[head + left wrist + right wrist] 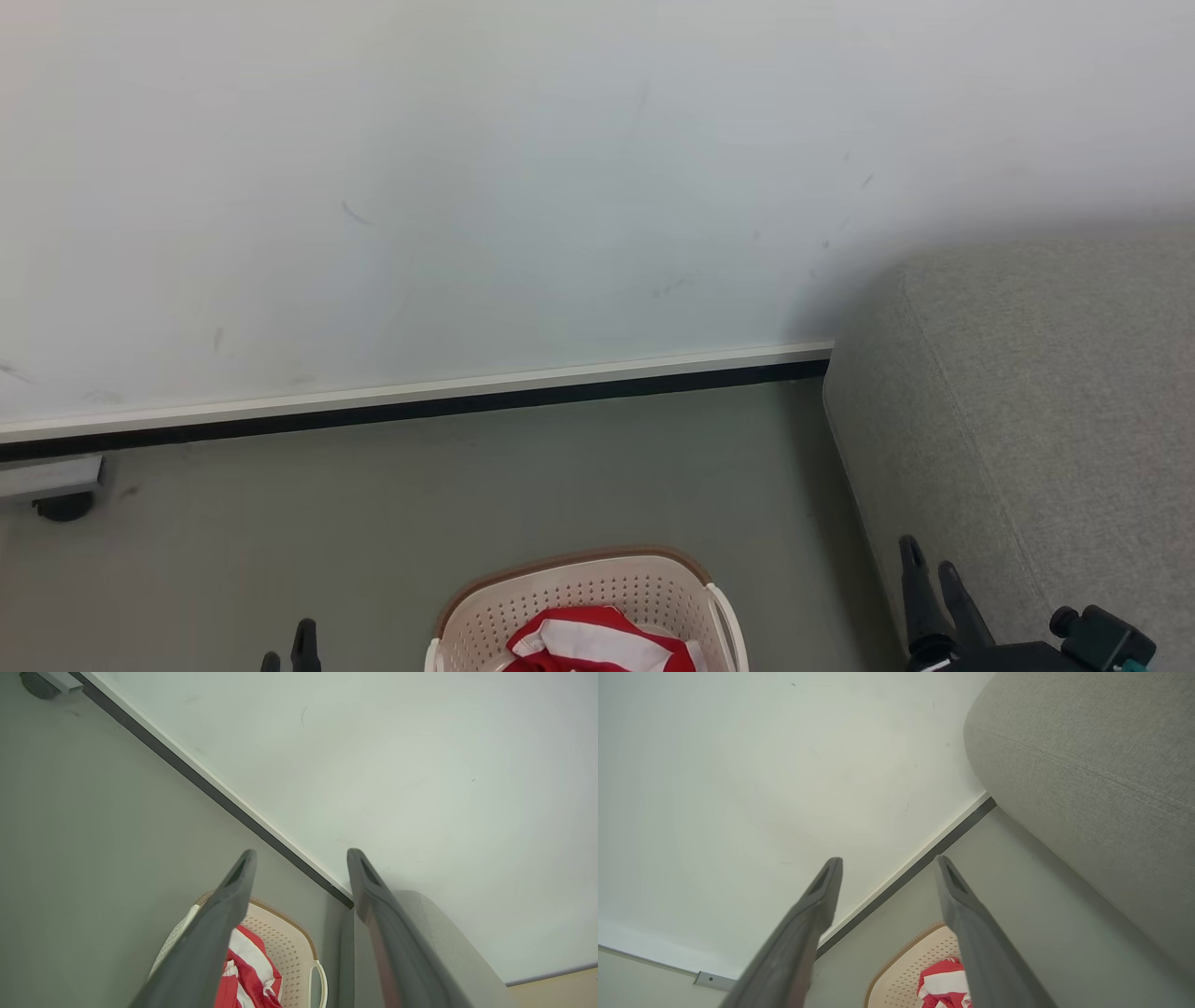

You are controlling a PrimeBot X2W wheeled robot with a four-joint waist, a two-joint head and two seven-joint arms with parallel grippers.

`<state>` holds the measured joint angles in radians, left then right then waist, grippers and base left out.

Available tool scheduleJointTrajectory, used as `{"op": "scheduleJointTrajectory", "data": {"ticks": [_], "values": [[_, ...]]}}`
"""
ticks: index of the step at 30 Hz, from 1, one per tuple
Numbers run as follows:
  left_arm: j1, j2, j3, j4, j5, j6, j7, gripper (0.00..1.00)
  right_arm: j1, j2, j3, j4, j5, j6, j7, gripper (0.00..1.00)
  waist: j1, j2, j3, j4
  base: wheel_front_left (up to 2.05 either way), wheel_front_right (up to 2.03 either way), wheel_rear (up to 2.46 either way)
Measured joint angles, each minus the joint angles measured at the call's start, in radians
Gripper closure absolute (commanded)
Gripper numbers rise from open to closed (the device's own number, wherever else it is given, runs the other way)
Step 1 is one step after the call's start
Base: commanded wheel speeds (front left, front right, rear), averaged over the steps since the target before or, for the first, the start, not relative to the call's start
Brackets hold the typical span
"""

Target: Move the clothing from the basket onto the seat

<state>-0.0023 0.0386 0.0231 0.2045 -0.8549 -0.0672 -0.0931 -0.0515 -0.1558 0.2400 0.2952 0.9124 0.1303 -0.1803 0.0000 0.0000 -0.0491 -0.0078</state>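
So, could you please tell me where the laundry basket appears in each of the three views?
Head view: the laundry basket sits at the bottom edge, near the centre.
Left wrist view: the laundry basket is at the bottom edge, left of centre.
Right wrist view: the laundry basket is at the bottom edge, near the centre.
Shared landmark: the dark skirting strip, where wall meets floor beyond the basket.

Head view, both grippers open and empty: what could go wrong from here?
The basket is cut off by the bottom edge, so a reach for the clothing may be poorly seen. The clothing lies bunched; the left gripper might pinch only a fold. The right gripper sits near the seat and could brush it.
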Motion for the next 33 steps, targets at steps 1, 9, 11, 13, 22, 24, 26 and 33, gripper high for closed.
{"op": "scheduleJointTrajectory", "data": {"ticks": [1,9,11,13,22,24,26,33], "values": [[0.0,0.0,0.0,0.002,0.017,0.0,-0.004,0.0,0.0,0.002,-0.006,0.001,-0.041,0.0,0.008,0.0,0.0,0.0,-0.001,0.001,0.0,0.0,0.0],[-0.002,0.002,-0.012,0.049,0.137,0.007,-0.031,0.0,0.002,0.019,-0.033,-0.016,-0.185,0.0,0.034,0.0,0.0,0.0,-0.01,0.004,0.0,0.0,0.0],[-0.003,0.002,-0.017,0.062,0.175,0.009,-0.037,0.0,0.004,0.022,-0.037,-0.02,-0.207,0.0,0.04,0.0,0.0,0.0,-0.012,0.003,0.0,0.0,0.0],[-0.004,0.003,-0.025,0.072,0.211,0.012,-0.041,0.0,0.008,0.026,-0.04,-0.022,-0.234,0.0,0.049,0.0,0.0,0.0,-0.015,0.002,0.0,0.0,0.0],[-0.019,0.005,-0.032,0.081,0.32,0.016,-0.067,0.0,0.021,0.04,-0.056,-0.029,-0.349,0.0,0.077,0.0,0.0,0.0,-0.025,-0.001,0.0,0.0,0.0],[-0.019,0.006,-0.031,0.082,0.348,0.016,-0.071,0.0,0.021,0.043,-0.06,-0.03,-0.376,0.0,0.084,0.0,0.0,0.0,-0.027,-0.001,0.0,0.0,0.0],[-0.02,0.008,-0.03,0.083,0.365,0.016,-0.076,0.0,0.021,0.047,-0.063,-0.031,-0.399,0.0,0.088,0.0,0.0,0.0,-0.029,-0.001,0.0,0.0,0.0],[-0.021,0.014,-0.035,0.089,0.43,-0.002,-0.093,0.0,0.024,0.058,-0.064,-0.029,-0.476,0.0,0.101,0.0,0.0,0.0,-0.035,-0.002,0.0,0.0,0.0]]}}
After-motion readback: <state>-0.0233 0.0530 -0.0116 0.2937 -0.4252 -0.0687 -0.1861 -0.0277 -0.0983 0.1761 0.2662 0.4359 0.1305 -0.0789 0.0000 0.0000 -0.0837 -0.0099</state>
